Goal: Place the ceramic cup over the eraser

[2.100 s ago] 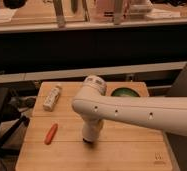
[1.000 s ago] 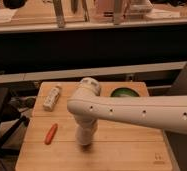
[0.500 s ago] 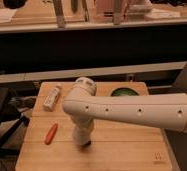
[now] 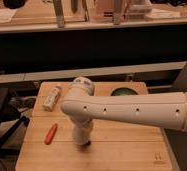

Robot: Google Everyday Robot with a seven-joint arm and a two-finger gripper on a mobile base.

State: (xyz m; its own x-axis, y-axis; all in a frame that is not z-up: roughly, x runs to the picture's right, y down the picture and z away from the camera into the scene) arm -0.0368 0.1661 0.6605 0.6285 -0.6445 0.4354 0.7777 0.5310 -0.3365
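Reaching in from the right, the white arm (image 4: 137,111) is bent down so the tool (image 4: 83,143) is held well above the wooden worktop (image 4: 122,150), near its front middle. Whether it's open or closed can't be told, and the cup and eraser can't be made out. A white labelled bottle (image 4: 52,97) is laid at the back left, its writing unreadable. An orange-red object (image 4: 51,134) is seen front left, a green bowl (image 4: 122,92) at the back.
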